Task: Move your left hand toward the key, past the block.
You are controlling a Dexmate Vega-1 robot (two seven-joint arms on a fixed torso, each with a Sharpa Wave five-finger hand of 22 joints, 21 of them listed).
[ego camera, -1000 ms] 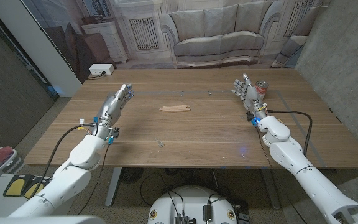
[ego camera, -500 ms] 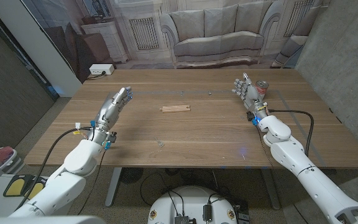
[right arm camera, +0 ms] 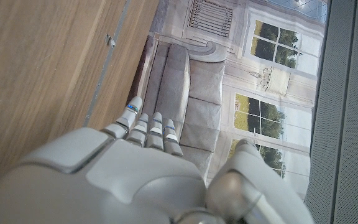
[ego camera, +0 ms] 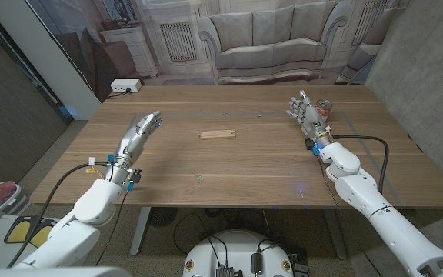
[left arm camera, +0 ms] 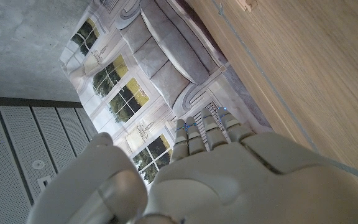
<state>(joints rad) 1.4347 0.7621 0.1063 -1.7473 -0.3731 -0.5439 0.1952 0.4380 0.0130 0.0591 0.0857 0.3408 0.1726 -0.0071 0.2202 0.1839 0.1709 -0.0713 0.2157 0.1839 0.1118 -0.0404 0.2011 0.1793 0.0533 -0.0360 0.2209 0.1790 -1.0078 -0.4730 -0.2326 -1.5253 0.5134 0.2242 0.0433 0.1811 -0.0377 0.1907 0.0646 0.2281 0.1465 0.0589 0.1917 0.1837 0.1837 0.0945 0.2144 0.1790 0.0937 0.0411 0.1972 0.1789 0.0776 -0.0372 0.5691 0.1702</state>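
A flat wooden block (ego camera: 217, 134) lies mid-table, and its corner shows in the left wrist view (left arm camera: 248, 5). A small metallic thing (ego camera: 198, 177), which looks like the key, lies nearer the front edge. My left hand (ego camera: 140, 131) hovers over the table's left part, well left of the block, with its fingers stretched out and apart and nothing in it; the left wrist view shows its palm (left arm camera: 197, 174). My right hand (ego camera: 306, 115) stands upright at the far right with its fingers apart, holding nothing, and its palm shows in the right wrist view (right arm camera: 135, 174).
A small can (ego camera: 325, 107) stands just right of my right hand. Two tiny bits (ego camera: 260, 114) lie near the table's far edge. The wooden table (ego camera: 268, 165) ends at a printed backdrop of a sofa.
My left arm has drawn back toward the near-left, and its hand has slid slightly left and closer to me. The block and the right arm have not moved.
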